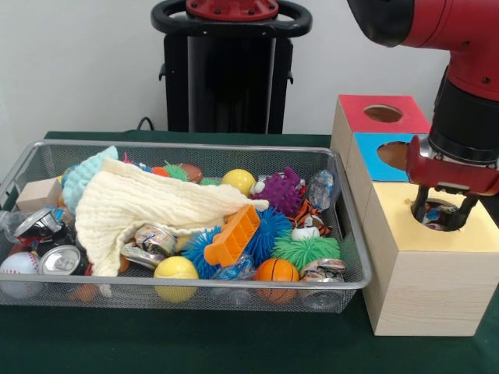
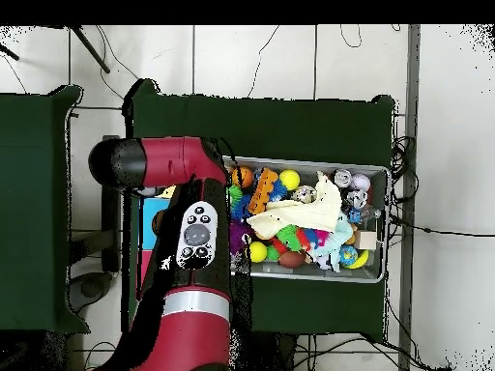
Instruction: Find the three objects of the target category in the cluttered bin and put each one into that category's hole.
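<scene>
The wire mesh bin [image 1: 195,146] stands at the left, full of mixed clutter; it also shows in the overhead view [image 2: 379,274]. A small red and blue printed scrap [image 1: 139,165] shows at the bin's back, behind the cream cloth; I cannot tell whether it is a knotted bundle. My gripper [image 1: 443,212] hangs low over the round hole [image 1: 441,216] of the yellow-topped box [image 1: 425,273], its fingers [image 1: 421,210] apart at the hole's two sides. Something dark and patchy shows in the hole between them; I cannot tell what. In the overhead view the arm [image 2: 193,232] hides the gripper.
The blue-topped box [image 1: 374,160] and the red-topped box [image 1: 355,109] stand behind the yellow one. A large cream cloth [image 1: 148,206] covers the bin's left middle, among spiky balls [image 1: 281,191], cans [image 1: 62,259], an orange block [image 1: 231,236] and balls [image 1: 175,269].
</scene>
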Action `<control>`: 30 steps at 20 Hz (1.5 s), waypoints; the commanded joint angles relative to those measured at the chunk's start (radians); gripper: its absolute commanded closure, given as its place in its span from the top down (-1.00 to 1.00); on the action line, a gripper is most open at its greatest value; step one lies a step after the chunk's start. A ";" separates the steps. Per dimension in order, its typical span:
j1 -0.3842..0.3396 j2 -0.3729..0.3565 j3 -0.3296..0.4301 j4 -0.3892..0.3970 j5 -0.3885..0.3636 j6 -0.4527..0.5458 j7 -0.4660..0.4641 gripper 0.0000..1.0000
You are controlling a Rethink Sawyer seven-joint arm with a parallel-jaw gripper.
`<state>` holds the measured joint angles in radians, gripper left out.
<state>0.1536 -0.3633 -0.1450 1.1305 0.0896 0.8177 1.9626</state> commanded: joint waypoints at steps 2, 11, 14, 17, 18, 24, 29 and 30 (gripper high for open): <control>-0.037 -0.040 0.030 -0.003 0.020 0.105 0.131 1.00; -0.035 -0.124 0.022 -0.003 0.024 0.202 0.118 1.00; -0.039 -0.135 0.021 -0.012 0.024 0.227 0.113 1.00; -0.043 -0.146 0.020 -0.035 0.024 0.270 0.107 1.00; -0.043 -0.151 0.021 -0.036 0.026 0.284 0.107 1.00; -0.055 -0.139 0.034 -0.051 0.022 0.265 0.099 1.00; -0.050 -0.136 0.037 -0.053 0.013 0.256 0.108 1.00; -0.052 -0.139 0.038 -0.048 0.012 0.252 0.107 1.00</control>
<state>0.1415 -0.4727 -0.1455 1.0876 0.0904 0.9952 1.9623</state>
